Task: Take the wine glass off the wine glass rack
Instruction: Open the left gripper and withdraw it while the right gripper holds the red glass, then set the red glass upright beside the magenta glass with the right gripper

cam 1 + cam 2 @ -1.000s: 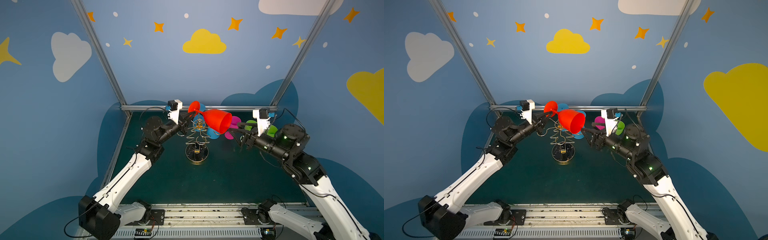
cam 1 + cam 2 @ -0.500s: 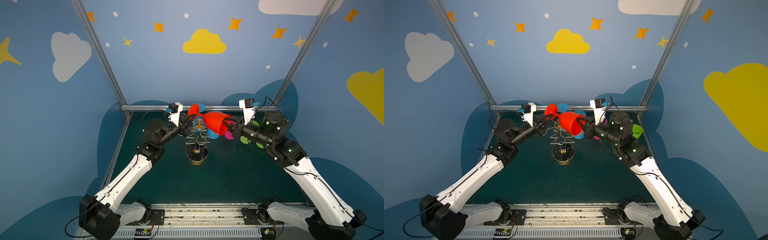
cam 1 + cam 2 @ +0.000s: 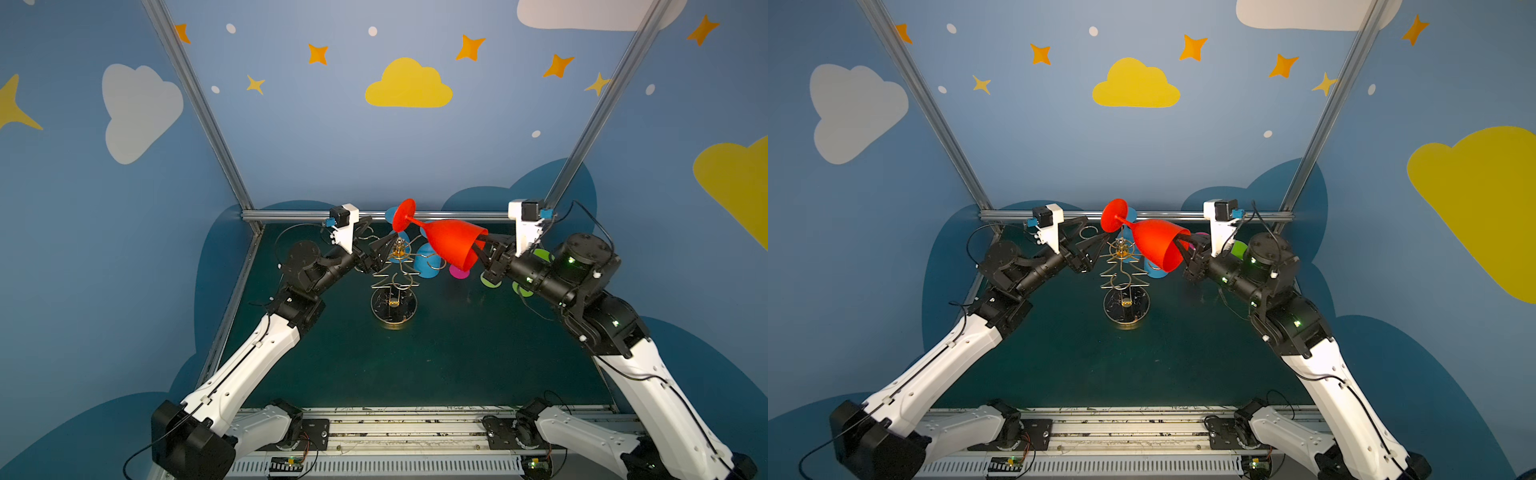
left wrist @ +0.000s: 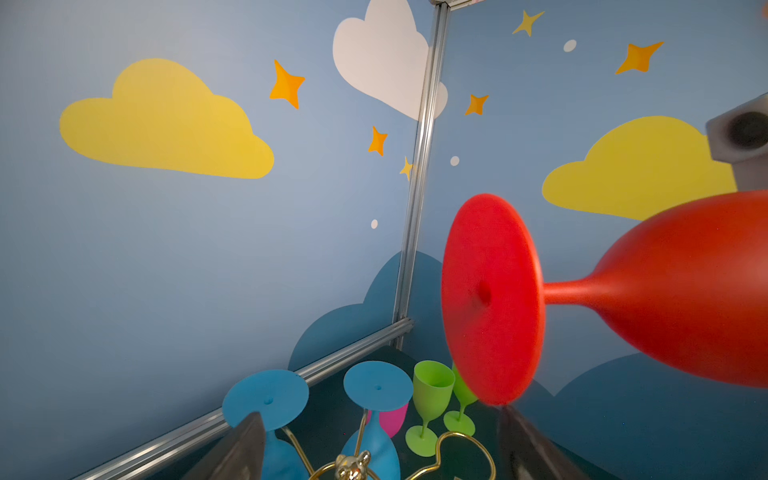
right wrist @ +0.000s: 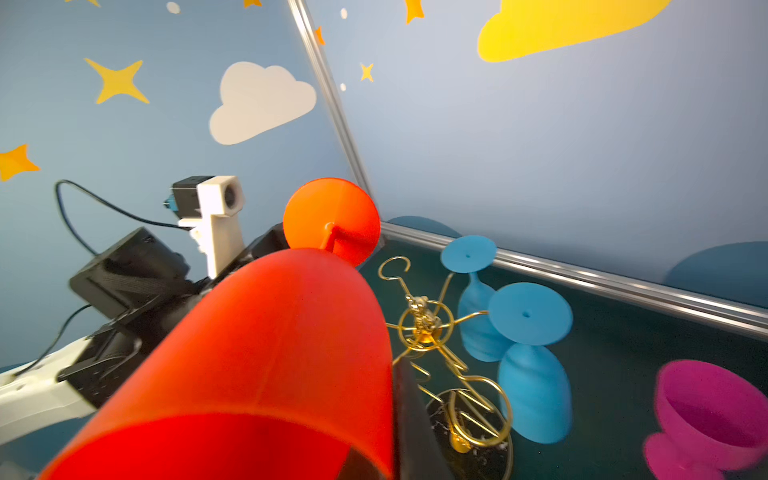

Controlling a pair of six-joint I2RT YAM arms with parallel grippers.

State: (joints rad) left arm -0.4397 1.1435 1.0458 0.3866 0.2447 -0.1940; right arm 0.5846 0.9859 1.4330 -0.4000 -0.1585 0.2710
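Observation:
The red wine glass [image 3: 451, 243] [image 3: 1156, 247] [image 4: 665, 291] [image 5: 270, 353] lies almost sideways in the air above and right of the gold wine glass rack [image 3: 394, 305] [image 3: 1126, 305] [image 5: 424, 320], clear of its arms. Its foot points left. My right gripper [image 3: 482, 245] [image 3: 1183, 245] [image 5: 386, 449] is shut on the bowl's rim, one finger inside and one outside. My left gripper [image 3: 376, 241] [image 3: 1090, 237] [image 4: 384, 457] stands open just left of the rack's top, below the glass's foot, holding nothing.
Two blue glasses [image 3: 428, 259] [image 5: 534, 399] hang upside down on the rack's far-right arms. A pink glass [image 5: 706, 415] and two green glasses [image 4: 432, 395] stand on the dark mat behind the right gripper. A metal rail [image 3: 457, 215] runs along the back.
My right gripper came in from the right and shut on the red glass's bowl. My left gripper then opened and let go of the stem.

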